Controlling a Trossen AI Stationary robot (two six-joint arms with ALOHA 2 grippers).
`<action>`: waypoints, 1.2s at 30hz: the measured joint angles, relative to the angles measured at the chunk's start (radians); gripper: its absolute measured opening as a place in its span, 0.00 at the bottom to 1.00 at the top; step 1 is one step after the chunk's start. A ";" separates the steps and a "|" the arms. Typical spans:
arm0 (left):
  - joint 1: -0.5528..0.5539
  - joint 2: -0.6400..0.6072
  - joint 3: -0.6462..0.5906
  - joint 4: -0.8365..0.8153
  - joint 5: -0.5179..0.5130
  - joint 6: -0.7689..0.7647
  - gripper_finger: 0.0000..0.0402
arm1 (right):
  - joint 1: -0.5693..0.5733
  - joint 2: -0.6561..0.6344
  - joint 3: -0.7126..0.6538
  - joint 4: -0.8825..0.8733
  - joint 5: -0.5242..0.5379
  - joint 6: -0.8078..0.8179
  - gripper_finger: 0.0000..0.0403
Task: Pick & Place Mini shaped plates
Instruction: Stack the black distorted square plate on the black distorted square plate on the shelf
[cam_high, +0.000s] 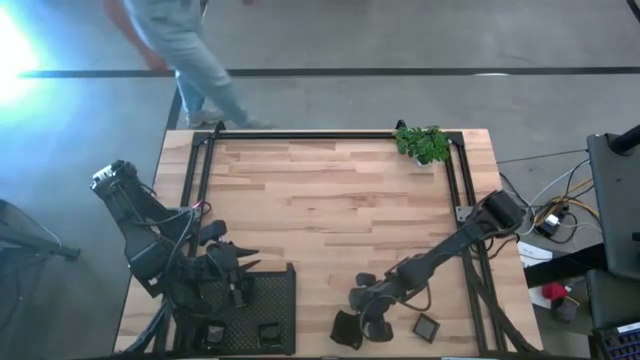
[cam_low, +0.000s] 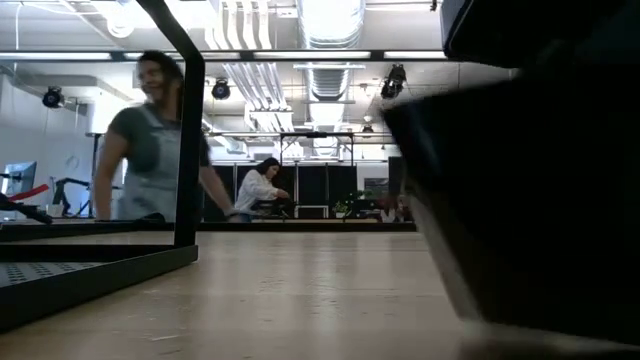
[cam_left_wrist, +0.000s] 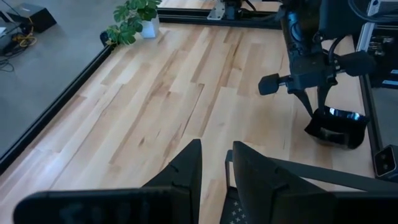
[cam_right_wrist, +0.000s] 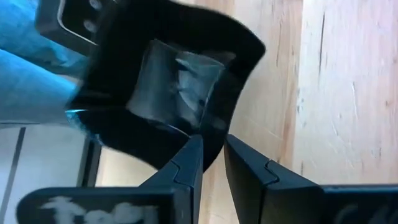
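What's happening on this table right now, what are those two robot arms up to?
The right gripper is about to close on the rim of a black mini plate at the near edge of the wooden table, with another small plate lying beside it. The left gripper waits over the black mesh tray, where a couple of plates already sit. A person walks past the far side.
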 joint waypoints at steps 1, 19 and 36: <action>0.000 0.000 0.000 -0.001 0.000 0.000 0.21 | 0.000 0.006 0.000 0.005 0.000 0.002 0.16; 0.000 0.000 0.000 -0.020 0.000 0.025 0.21 | -0.009 -0.014 0.039 -0.089 -0.028 0.111 0.02; 0.024 0.000 0.000 -0.014 -0.019 0.134 0.21 | -0.160 -0.219 0.466 -0.860 0.323 -0.066 0.02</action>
